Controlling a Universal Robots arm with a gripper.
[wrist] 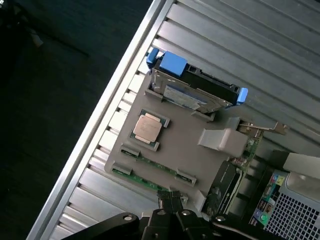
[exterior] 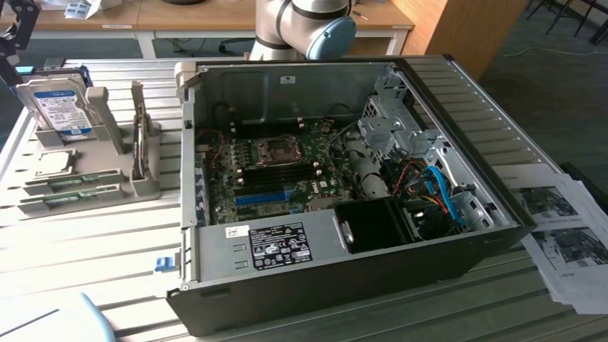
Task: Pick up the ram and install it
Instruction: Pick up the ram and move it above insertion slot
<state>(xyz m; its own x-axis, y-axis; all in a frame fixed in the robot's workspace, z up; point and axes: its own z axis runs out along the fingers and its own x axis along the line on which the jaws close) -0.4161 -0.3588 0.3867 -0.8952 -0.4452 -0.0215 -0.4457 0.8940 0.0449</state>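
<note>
**Ram** (exterior: 70, 201): green stick, standing on its long edge in the outer groove of the grey holder (exterior: 142, 187). A second stick (exterior: 74, 182) stands beside it. The holder sits on the slatted table (exterior: 95, 249), to the exterior view's left of the open computer case (exterior: 314, 285).

**Gripper** (wrist: 171, 196): fingers closed together and holding nothing, poised over the holder's edge by the ram.

**Progress:** at the start, as I judge it. No stick lifted, and the black memory slots (exterior: 275, 174) look vacant.

**Also held:** hard drive (exterior: 57, 107), processor chip (exterior: 54, 162).

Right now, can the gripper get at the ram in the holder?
Likely yes: the gripper sits close over the ram on the grey holder, nothing between them, though its fingers are shut.
</note>
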